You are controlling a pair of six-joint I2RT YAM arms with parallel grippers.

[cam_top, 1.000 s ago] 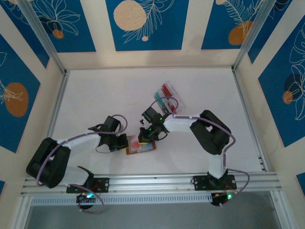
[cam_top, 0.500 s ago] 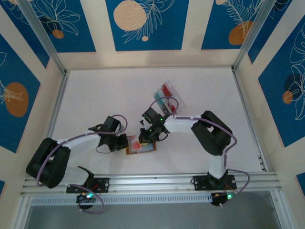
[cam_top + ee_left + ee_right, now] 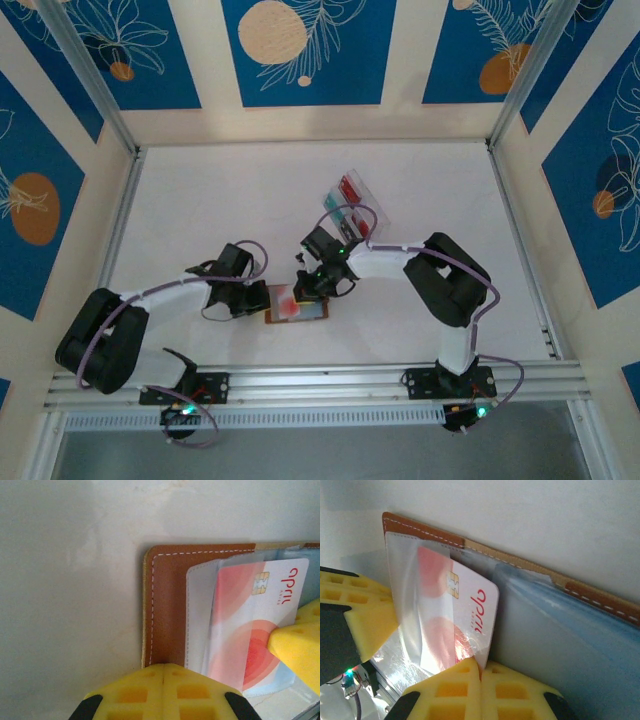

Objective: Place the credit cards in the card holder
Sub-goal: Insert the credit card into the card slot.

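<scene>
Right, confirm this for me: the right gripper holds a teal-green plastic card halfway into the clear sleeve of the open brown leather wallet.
Wrong colour: the thin plastic card is red and white, not teal-green. The right wrist view shows it, with the right gripper shut on its corner, halfway into the clear sleeve of the open brown leather wallet.

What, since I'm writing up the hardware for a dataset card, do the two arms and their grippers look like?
Both the left arm and right arm have white links joined by bulky black joints, with a lilac cable looped along each and a green light at the base. The left gripper and right gripper carry yellow block-like fingers moulded with square recesses, on black mounts.
</scene>
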